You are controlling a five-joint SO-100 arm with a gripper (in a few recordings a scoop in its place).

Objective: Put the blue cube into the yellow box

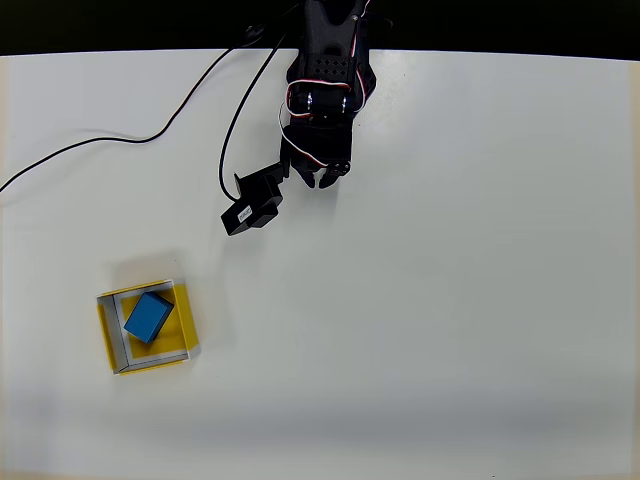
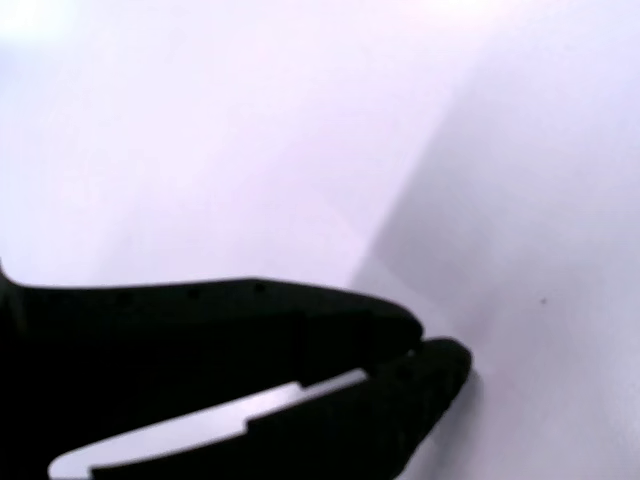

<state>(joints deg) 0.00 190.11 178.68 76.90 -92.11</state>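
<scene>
Clearance: we see the white table (image 1: 450,300) bare from the arm down to its lower edge in the overhead view.
Blue cube (image 1: 148,317): we find it lying inside the yellow box (image 1: 108,335), near the table's left edge.
Gripper (image 1: 322,178): we read the jaws as closed on nothing; the wrist view (image 2: 425,352) shows the tips meeting.
Separation: the cube lies well apart, down-left of the gripper.

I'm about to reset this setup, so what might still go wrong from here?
1. The blue cube lies in the yellow box, turned askew and close to the walls; a nudge to the box may shift it.
2. The black cable trails across the table beside the arm, whose end effector looks shut; it might snag.
</scene>
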